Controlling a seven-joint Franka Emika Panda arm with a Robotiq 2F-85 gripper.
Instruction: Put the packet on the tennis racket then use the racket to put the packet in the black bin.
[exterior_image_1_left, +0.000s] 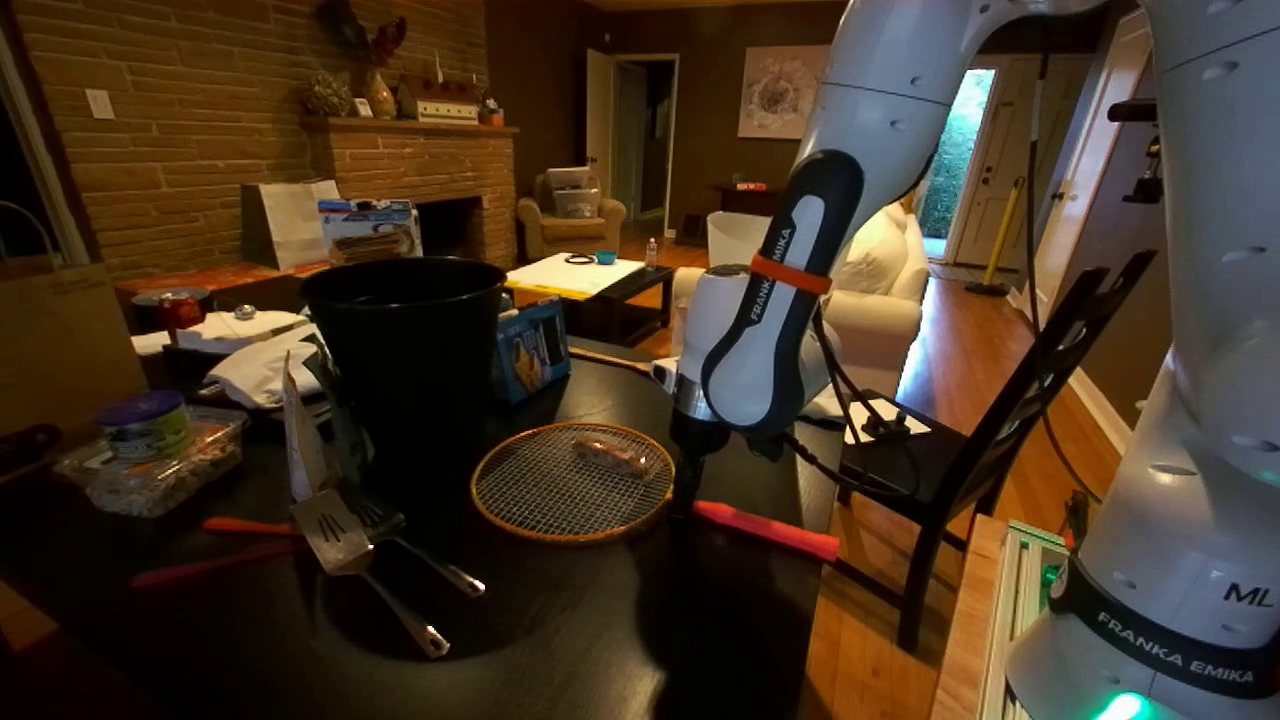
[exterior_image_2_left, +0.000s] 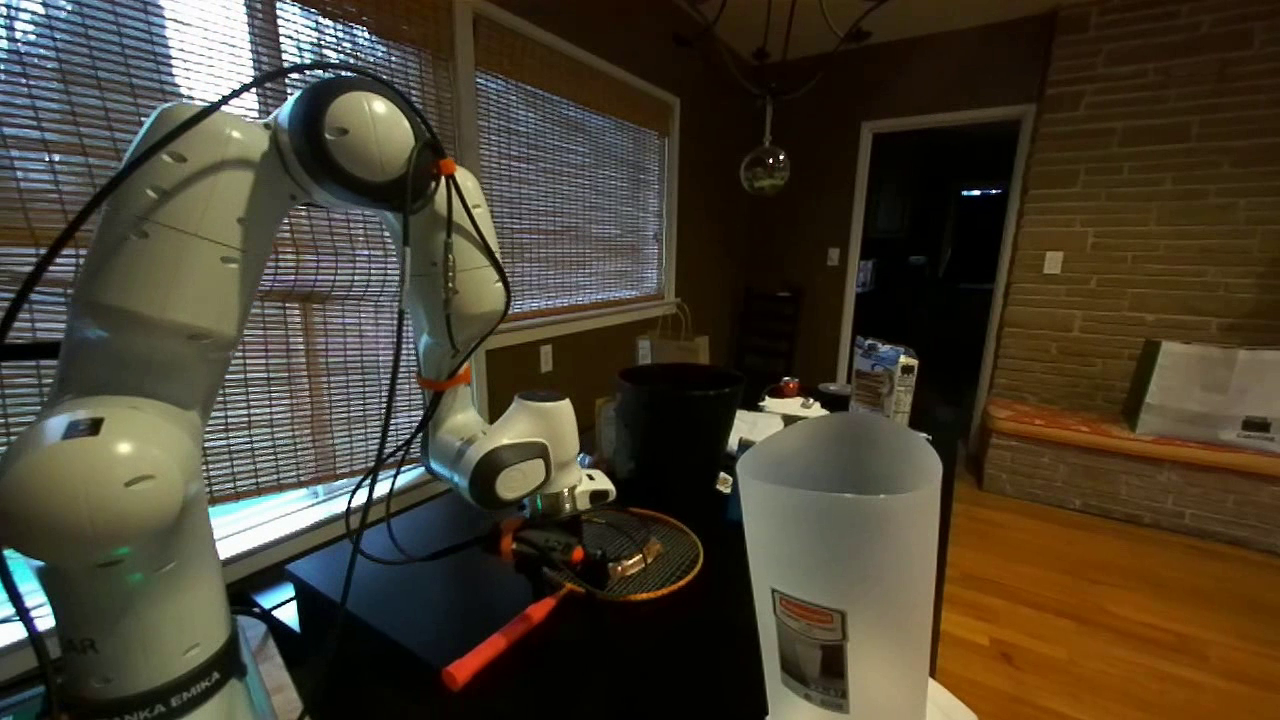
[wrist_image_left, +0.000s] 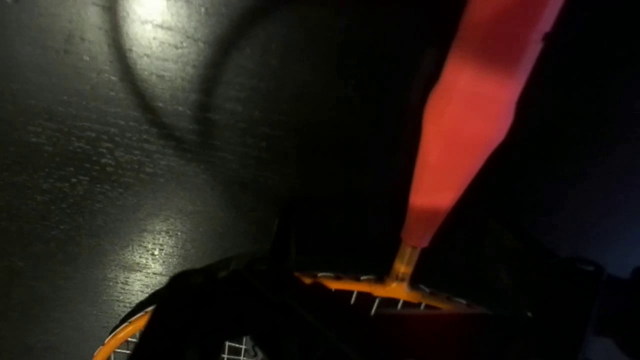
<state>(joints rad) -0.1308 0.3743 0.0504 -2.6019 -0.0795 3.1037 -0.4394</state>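
1. packet (exterior_image_1_left: 610, 456), one, shiny: lies on the mesh of the racket (exterior_image_1_left: 545, 495), off centre. loading looks done, i judge.
2. racket, one: down on the worktop (exterior_image_1_left: 560, 620), red handle (wrist_image_left: 465, 130) pointing away from the black bin (exterior_image_1_left: 405, 350). step in hand, by my reading: securing it for the lift.
3. tool (exterior_image_1_left: 686, 505), mine, one: jaws parted, the throat (wrist_image_left: 404, 264) between them; no contact that i can make out. i would centre on the throat, close squarely and check that the loaded head cannot roll.
4. black bin, tall, one: near the head, on the side away from the handle. i would raise the mesh level and slowly, clear the lip, then tip only above the mouth; an early tilt may shed the packet.
5. metal spatula (exterior_image_1_left: 335, 535), resting near the black bin; pale bin (exterior_image_2_left: 850, 540), in the foreground of an exterior view: i would keep my path off both.
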